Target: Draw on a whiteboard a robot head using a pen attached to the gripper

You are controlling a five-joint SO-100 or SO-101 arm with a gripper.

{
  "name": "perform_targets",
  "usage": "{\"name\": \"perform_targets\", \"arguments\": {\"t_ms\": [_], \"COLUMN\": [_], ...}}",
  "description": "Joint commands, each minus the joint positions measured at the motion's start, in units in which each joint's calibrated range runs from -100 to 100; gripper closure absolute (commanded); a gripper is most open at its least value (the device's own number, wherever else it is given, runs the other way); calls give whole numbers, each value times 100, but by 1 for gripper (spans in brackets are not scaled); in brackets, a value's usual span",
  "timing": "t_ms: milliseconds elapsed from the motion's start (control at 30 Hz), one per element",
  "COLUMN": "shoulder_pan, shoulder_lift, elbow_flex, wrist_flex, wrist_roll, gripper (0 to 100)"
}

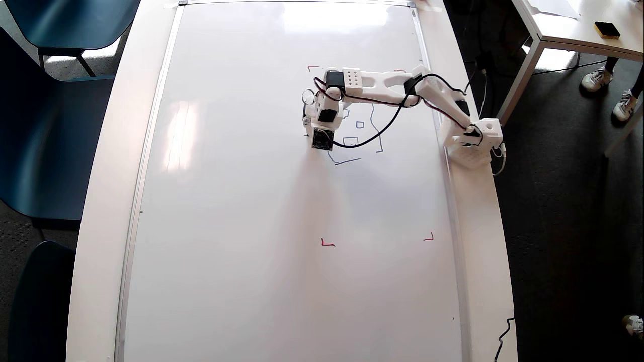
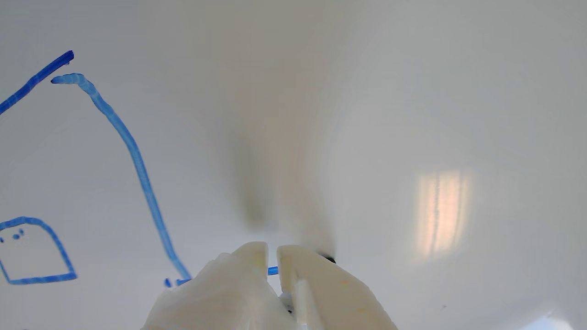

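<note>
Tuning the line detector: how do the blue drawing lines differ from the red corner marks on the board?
Colour: the robot head is blue line work; the corner marks are red.
Shape: the drawing has long wobbly strokes and small closed boxes; the marks are short L-shaped angles.
Place: the drawing is bunched beside the gripper, partly under the arm; the marks sit spread apart around it.
Shared: both are thin lines on the whiteboard.

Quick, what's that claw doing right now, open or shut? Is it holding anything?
Claw: jaws nearly together, a thin gap between them. Whether they clamp the pen can't be told; only a dark tip shows beside them, at the whiteboard.
</note>
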Motion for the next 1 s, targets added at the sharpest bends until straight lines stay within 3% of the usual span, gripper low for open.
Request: {"name": "perform_targets", "arguments": {"t_ms": [0,433,967], "shoulder_pan": [-17,-47,-25], "shoulder_lift": [-870,-1491,86], "elbow_flex": [42,-249,-894], "wrist_flex": [334,681,603], "wrist_roll": [-146,-313,-173], "gripper": [99,99,99]}}
